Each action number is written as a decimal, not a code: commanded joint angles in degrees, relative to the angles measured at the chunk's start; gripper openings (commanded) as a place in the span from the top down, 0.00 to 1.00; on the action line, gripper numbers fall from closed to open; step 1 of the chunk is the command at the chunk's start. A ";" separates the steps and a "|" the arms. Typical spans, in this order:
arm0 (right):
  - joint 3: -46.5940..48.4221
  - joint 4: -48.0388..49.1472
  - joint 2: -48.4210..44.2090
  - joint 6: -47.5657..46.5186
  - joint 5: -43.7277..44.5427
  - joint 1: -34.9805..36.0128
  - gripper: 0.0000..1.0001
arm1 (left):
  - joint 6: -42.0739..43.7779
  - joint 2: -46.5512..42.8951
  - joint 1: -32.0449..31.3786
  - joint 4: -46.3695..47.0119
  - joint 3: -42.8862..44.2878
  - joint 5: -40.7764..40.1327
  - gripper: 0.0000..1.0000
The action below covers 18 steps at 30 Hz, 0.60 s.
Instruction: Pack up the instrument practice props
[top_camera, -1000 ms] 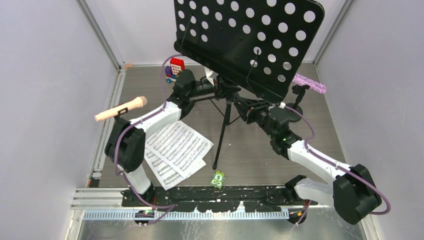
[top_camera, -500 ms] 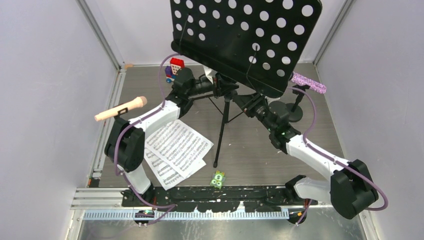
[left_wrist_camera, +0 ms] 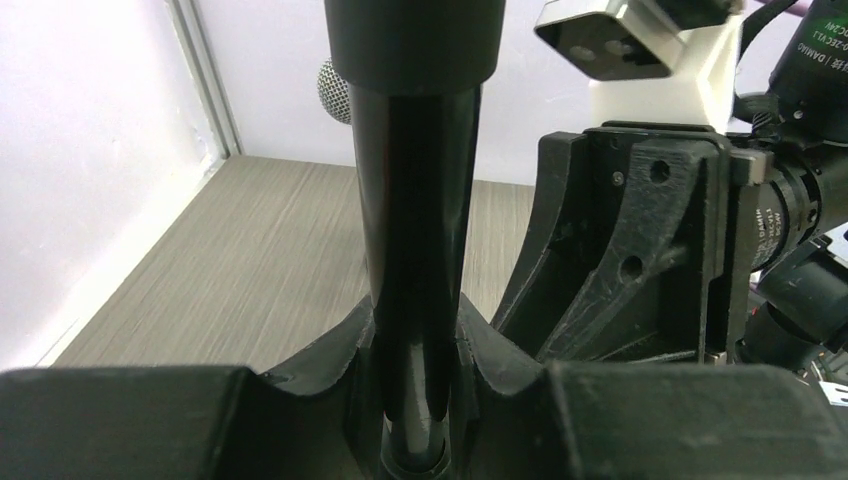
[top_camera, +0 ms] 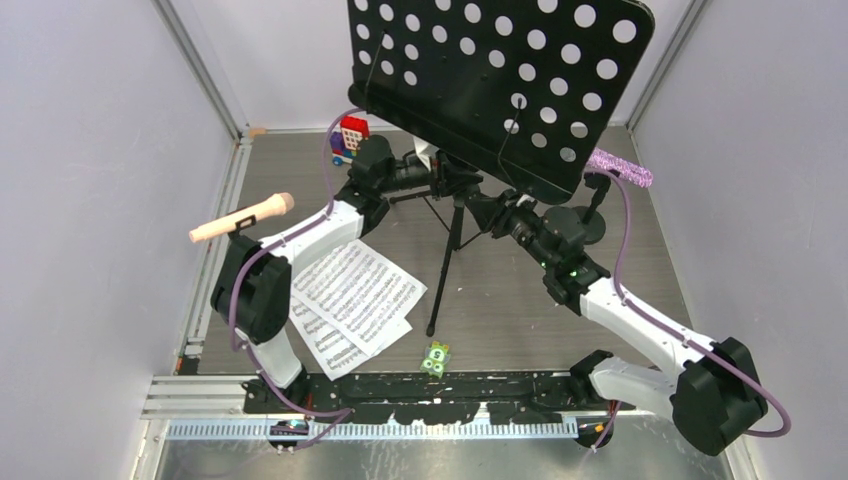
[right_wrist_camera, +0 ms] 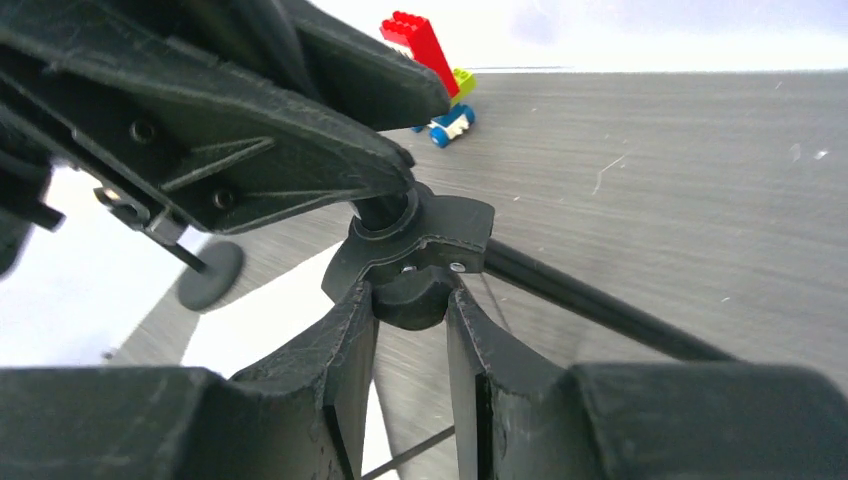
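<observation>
The black perforated music desk (top_camera: 500, 85) stands on its tripod legs (top_camera: 444, 268) at the table's middle. My left gripper (top_camera: 445, 183) is shut on the stand's black pole (left_wrist_camera: 415, 250) from the left. My right gripper (top_camera: 478, 206) is shut on the pole's black clamp knob (right_wrist_camera: 412, 292) from the right. White sheet-music pages (top_camera: 352, 298) lie front left. The pink microphone (top_camera: 243, 217) rests on its mount at the left. The purple-glitter microphone (top_camera: 620, 166) sits on a round-based mount (top_camera: 575, 222) at the right.
A red-blue toy brick vehicle (top_camera: 349, 138) stands at the back, also in the right wrist view (right_wrist_camera: 432, 72). A small green square piece (top_camera: 435, 358) lies near the front edge. Pale walls close in left, right and back.
The right arm has shifted slightly and the music desk has tilted a little back to the right. The left arm holds still on the pole.
</observation>
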 commanded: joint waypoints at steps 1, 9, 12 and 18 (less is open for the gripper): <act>1.64 -0.07 -1.80 -17.18 -1.64 1.74 0.99 | -1.30 3.27 -1.30 -11.23 -1.13 5.49 1.00; 0.47 0.26 -3.45 -46.77 -9.26 5.07 0.99 | -2.25 3.90 -1.25 -10.40 -1.03 5.68 1.00; 2.68 -7.07 -3.42 -60.63 -12.24 5.91 0.99 | -2.18 3.76 -1.26 -10.41 -1.03 5.62 1.00; 4.41 -17.83 -4.19 -81.61 -10.56 7.46 0.97 | -2.71 3.99 -1.27 -10.06 -0.77 5.76 1.00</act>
